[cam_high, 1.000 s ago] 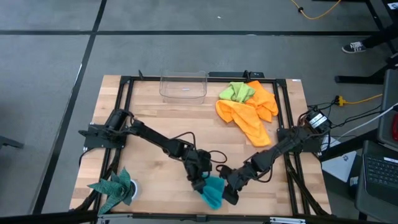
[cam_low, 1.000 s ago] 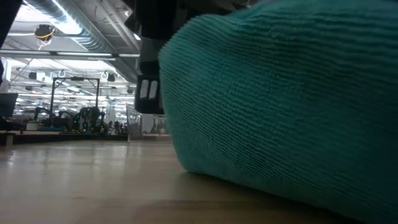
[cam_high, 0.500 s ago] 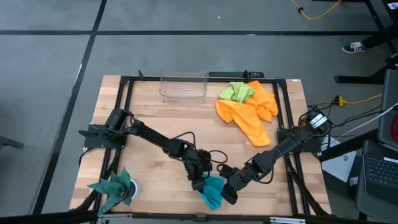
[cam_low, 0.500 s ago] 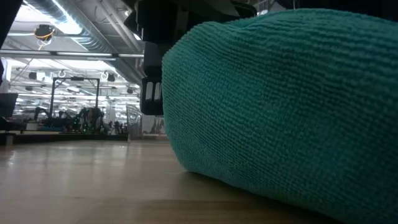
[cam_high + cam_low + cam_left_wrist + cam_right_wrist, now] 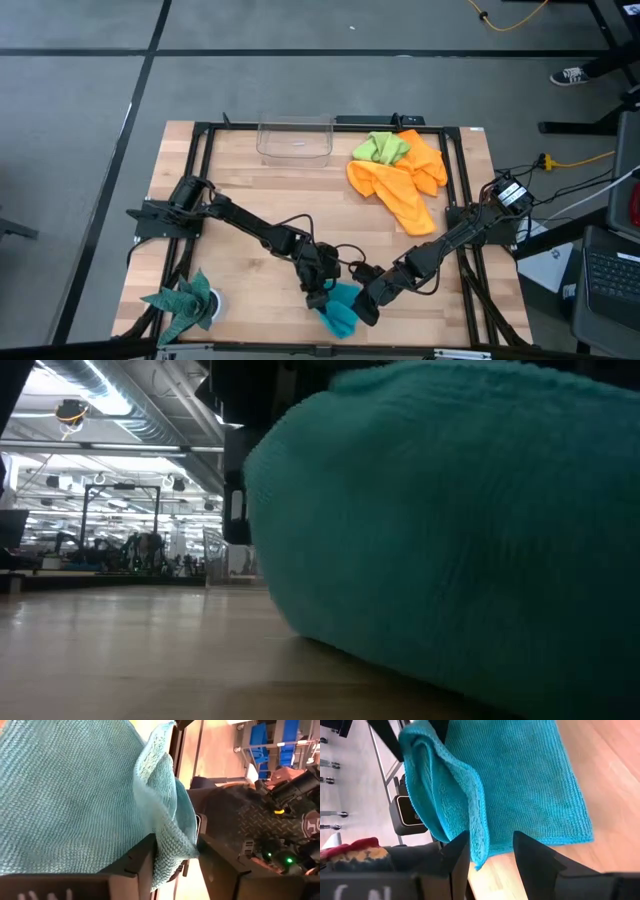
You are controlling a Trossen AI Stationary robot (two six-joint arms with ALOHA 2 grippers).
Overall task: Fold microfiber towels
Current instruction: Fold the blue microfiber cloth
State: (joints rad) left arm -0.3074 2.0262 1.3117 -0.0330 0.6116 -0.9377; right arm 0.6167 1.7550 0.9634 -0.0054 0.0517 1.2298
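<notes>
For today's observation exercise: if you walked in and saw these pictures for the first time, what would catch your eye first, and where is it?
First, the turquoise towel at the table's near edge, with the left gripper and right gripper meeting on it from either side, a fold of it between each one's fingers. Next, the bright orange towels heaped with the lime-green towel at the far right.

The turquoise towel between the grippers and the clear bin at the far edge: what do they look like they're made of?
Turquoise-blue towel: soft knitted microfiber by the look, matte, with fine looped ribs and a stitched hem; it drapes limply. Clear rectangular bin: probably rigid transparent plastic, glossy; the wood table shows through its walls.
</notes>
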